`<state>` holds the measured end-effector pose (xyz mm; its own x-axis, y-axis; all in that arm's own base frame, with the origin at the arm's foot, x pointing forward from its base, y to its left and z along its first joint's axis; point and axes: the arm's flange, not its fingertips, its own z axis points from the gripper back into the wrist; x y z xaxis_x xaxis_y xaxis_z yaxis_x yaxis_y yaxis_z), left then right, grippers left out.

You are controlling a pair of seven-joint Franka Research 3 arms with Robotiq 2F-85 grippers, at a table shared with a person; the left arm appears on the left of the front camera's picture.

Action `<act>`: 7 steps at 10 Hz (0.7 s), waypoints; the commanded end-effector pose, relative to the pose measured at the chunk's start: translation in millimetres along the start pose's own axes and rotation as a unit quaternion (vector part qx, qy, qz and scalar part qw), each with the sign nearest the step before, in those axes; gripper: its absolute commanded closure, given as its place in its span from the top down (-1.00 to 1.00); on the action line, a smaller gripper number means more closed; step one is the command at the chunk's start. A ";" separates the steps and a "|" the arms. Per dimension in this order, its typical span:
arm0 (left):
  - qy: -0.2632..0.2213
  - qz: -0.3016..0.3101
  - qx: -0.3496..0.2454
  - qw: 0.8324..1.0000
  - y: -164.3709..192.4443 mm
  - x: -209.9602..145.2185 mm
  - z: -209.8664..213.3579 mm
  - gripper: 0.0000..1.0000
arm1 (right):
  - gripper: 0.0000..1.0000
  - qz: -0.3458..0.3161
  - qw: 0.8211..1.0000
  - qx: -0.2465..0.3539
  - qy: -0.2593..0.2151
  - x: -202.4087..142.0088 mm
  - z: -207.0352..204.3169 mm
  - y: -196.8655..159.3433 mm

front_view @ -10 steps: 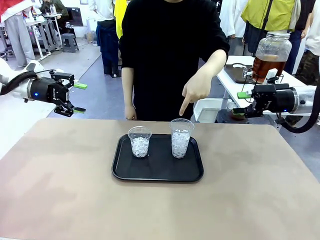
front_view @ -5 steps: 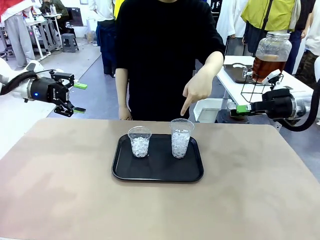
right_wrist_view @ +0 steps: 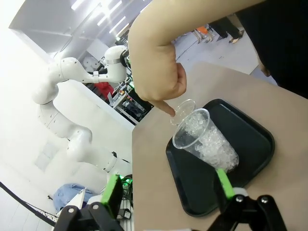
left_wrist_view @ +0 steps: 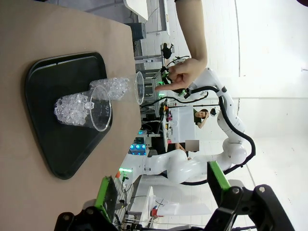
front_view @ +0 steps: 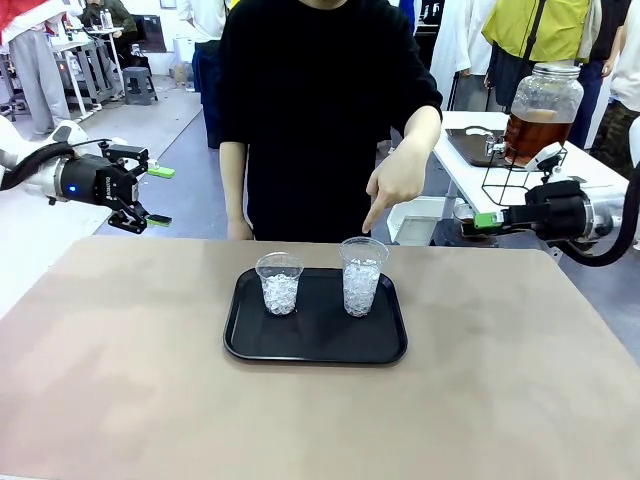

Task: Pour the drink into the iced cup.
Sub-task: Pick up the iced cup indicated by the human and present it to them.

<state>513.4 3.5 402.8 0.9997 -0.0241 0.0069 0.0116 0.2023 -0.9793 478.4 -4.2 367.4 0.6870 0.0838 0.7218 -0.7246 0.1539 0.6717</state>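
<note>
On our table (front_view: 120,400) a black tray (front_view: 310,345) carries two cups with ice, the shorter cup (front_view: 279,284) and the taller cup (front_view: 362,277). The person's hand (front_view: 395,180) points one finger down just above the taller cup. Farther back, our left gripper (front_view: 159,196) and right gripper (front_view: 478,224) stand wide open and hold nothing. The drink (front_view: 528,135) is in the big jar (front_view: 545,95), far right.

bright, even light from ceiling strips (right_wrist_view: 109,21); the table (front_view: 120,380) takes only a faint soft shadow around the tray (front_view: 310,340). ice in the taller cup (front_view: 361,285) glints. front view sharp; both wrist views bend at the edges, backgrounds washed white.
</note>
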 end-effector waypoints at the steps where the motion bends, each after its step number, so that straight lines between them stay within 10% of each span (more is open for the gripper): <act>1: -0.001 -0.002 -0.002 1.000 -0.9 0.1 0.6 1.00 | 1.00 -0.001 1.000 -0.001 -0.001 -0.6 0.7 -0.2; 7: -0.001 -0.002 -0.002 1.000 -0.9 0.1 0.6 1.00 | 1.00 0.265 0.963 0.030 0.033 -20.8 -35.6 -31.1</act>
<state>513.4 3.5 402.8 0.9997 -0.0241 0.0068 0.0116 0.2023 -0.9793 485.7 21.4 329.3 0.3077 0.1783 0.9346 -0.9508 0.0206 0.3091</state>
